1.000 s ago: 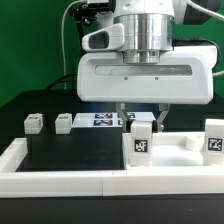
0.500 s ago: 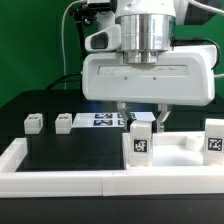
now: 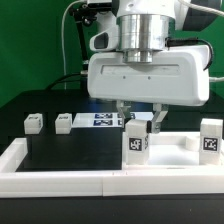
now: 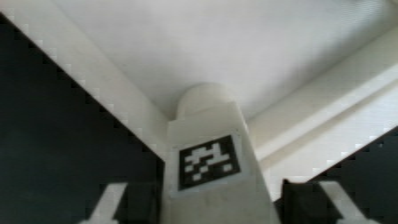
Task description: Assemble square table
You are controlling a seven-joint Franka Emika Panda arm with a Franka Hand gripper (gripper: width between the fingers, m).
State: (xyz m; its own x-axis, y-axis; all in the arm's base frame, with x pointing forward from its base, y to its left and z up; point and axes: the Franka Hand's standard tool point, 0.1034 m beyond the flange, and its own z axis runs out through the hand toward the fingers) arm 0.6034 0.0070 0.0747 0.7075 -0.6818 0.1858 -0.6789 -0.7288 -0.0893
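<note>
Here we go: the gripper (image 3: 142,117) hangs right over one leg (image 4: 215,150) of the square table, and the leg sits dead centre between the fingertips (image 4: 111,205). Jaws apart, a dark sliver of gap on each side, nothing clamped. The leg stands upright, its long axis running straight up toward the gripper's palm. It appears to rise from the white slab (image 3: 178,147), which spreads beneath the gripper and off to one side. Any grasp from here, I'd judge, is a plain squeeze inward, with no sideways hunting needed.
</note>
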